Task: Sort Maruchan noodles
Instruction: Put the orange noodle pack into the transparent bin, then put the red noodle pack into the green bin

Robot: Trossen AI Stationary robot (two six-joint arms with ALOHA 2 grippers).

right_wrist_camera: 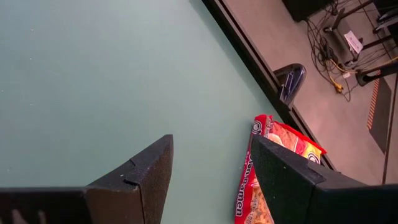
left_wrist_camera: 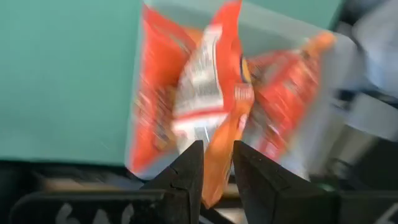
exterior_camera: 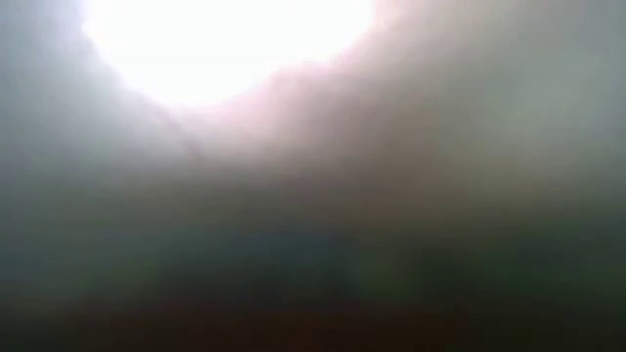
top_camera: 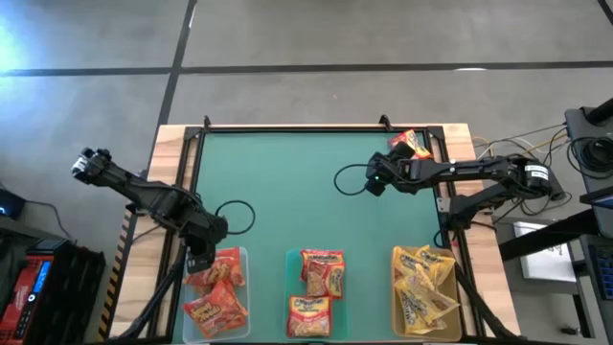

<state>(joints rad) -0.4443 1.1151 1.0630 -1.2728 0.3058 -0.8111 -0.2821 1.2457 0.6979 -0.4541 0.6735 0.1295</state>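
My left gripper (top_camera: 200,257) hangs over the far end of the left bin (top_camera: 245,287) and is shut on an orange-red noodle packet (left_wrist_camera: 214,93). More orange-red packets (top_camera: 215,307) lie in that bin. Red packets (top_camera: 318,273) fill the middle bin and yellow ones (top_camera: 421,287) the right bin. One red and yellow packet (top_camera: 410,145) lies flat on the green mat at its far right corner. My right gripper (top_camera: 376,179) hovers open just short of that packet (right_wrist_camera: 273,140), touching nothing. The low view shows only glare. My left gripper pinches the orange-red packet by a narrow edge strip (left_wrist_camera: 217,171) between its two fingers. The fingers point steeply down from above. The packet hangs below them over the bin's other packets (left_wrist_camera: 292,93). Whether its lower end rests on them, I cannot tell.
The three shallow bins stand in a row along the mat's near edge. A black frame (top_camera: 316,126) runs round the mat's far and side edges. Bare green mat (top_camera: 287,182) spreads between the arms. Cables and equipment (top_camera: 584,144) lie off the table's right side.
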